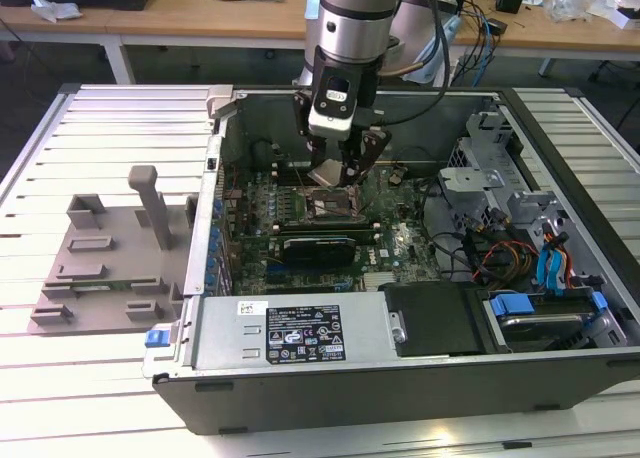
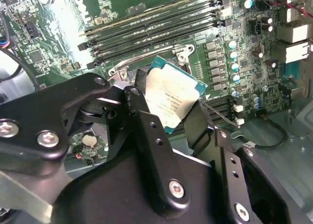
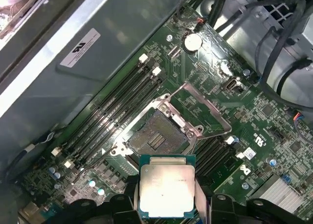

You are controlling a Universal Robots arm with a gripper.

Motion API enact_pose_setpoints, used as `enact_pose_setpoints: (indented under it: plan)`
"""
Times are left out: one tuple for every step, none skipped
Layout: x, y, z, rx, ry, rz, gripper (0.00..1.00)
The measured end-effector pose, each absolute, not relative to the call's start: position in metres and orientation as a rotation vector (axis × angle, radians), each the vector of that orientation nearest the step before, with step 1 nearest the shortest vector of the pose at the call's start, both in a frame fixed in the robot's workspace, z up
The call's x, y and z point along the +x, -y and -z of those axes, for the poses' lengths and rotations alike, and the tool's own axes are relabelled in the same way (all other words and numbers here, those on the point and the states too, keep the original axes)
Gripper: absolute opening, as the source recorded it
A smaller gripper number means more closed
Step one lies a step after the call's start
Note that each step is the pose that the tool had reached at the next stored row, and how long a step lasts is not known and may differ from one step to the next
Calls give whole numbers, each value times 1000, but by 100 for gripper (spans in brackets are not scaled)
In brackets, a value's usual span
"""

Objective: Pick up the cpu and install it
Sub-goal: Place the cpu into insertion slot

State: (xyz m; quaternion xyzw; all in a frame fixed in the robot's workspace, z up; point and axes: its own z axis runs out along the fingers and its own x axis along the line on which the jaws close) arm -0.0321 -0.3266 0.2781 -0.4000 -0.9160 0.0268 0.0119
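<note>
Inside the open computer case (image 1: 560,378), over its green motherboard (image 1: 400,240), my gripper (image 1: 339,175) hangs just above the bare socket (image 3: 156,137), fingers closed on opposite edges of the cpu (image 3: 166,190), which is not yet seated.

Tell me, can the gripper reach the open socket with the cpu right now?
Probably yes. The gripper holds the cpu over the socket, whose metal frame is swung open, and nothing lies on the socket.

Arm (image 1: 355,18) reaches straight down — pincer (image 1: 342,180) clamped on the cpu (image 3: 166,187).
</note>
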Motion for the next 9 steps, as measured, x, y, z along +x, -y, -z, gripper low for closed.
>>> enact_pose_setpoints:
  plan:
    - [-32, 327, -278, -1255, 2853, -83, 55]
    - [-32, 327, -278, -1267, 2847, -83, 55]
    - [-32, 327, -278, -1280, 2841, -83, 55]
    - [-32, 327, -277, -1295, 2834, -83, 55]
    - [-32, 327, -277, -1309, 2827, -83, 55]
    - [-32, 327, -277, -1331, 2816, -82, 55]
    - [-32, 327, -277, -1350, 2807, -82, 55]
    - [-32, 327, -277, -1362, 2801, -82, 55]
    - [-32, 327, -277, -1377, 2793, -82, 55]
